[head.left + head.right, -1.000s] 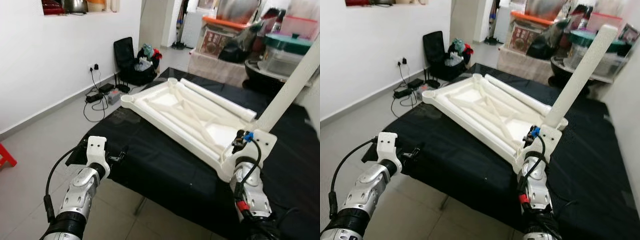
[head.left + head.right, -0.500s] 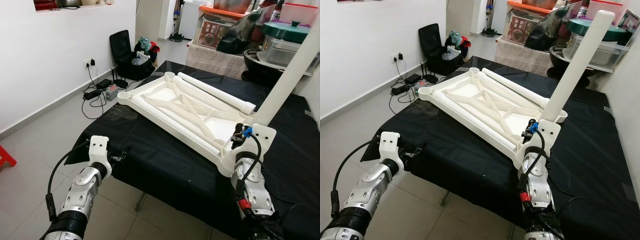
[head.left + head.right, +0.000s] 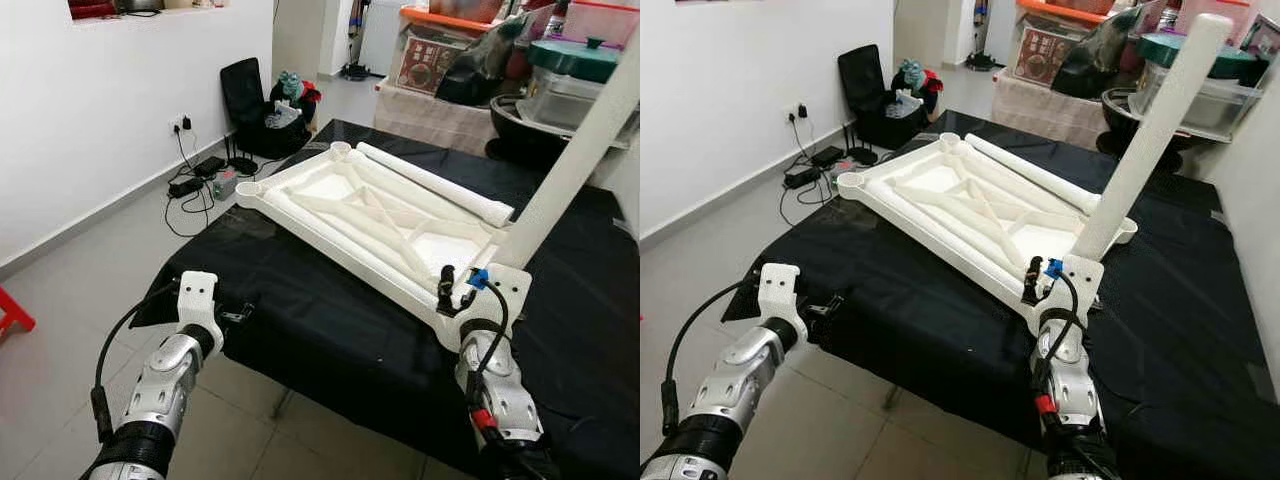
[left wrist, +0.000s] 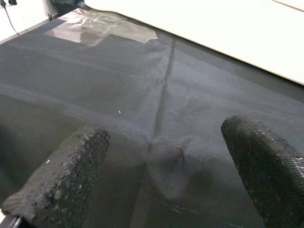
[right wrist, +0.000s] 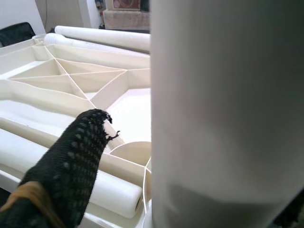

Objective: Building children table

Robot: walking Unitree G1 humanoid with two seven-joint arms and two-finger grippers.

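An upturned white plastic tabletop point(image 3: 970, 205) lies on a black-covered table point(image 3: 890, 290). The right gripper point(image 3: 1045, 280) is open around a long white table leg point(image 3: 1145, 130) at its base, long axis leaning toward one o'clock, over the near corner socket. The left gripper point(image 4: 161, 175), fingers wide apart, hovers at eight o'clock, holding nothing.

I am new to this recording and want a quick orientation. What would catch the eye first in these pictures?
First, the white tabletop, lying upside down on the black cloth, its ribbed underside showing. Next, the long white leg, slanting up from the tabletop's near right corner, where the right gripper sits at its base. The left gripper hovers open at the cloth's near left edge.
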